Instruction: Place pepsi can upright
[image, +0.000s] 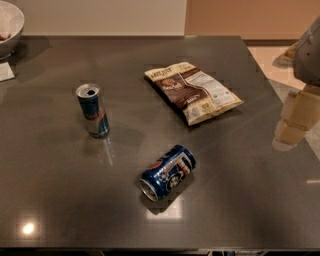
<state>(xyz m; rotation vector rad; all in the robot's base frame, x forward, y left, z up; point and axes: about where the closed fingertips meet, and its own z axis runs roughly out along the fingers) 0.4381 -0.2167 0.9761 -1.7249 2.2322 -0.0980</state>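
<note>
The dark blue, standard-width pepsi can with red-and-white logo marks (169, 172) lies on its side on the dark grey, glossy table (240, 210), at about 6 o'clock from the table's middle. Its silver end points toward 7 o'clock and its body runs up toward 1 o'clock. The cream-coloured, blocky gripper (292, 120) hangs at 3 o'clock, by the table's right edge and well apart from the can. It is released, and nothing shows in its hold. I judge the task to be at its opening step, the approach, with the can not yet grasped. The next move calls for a reach toward 8 o'clock from the gripper, a grasp across the can's round body, then tipping it onto one end. The slim blue-and-silver can (93, 111) stands upright at 9 o'clock, and the tan-and-brown snack bag (194, 92) lies flat at 1 o'clock. Both are clear of that path. The grey arm (307, 50) is cut off at the right, and a white bowl (12, 27) at 10 o'clock is cut off too.
</note>
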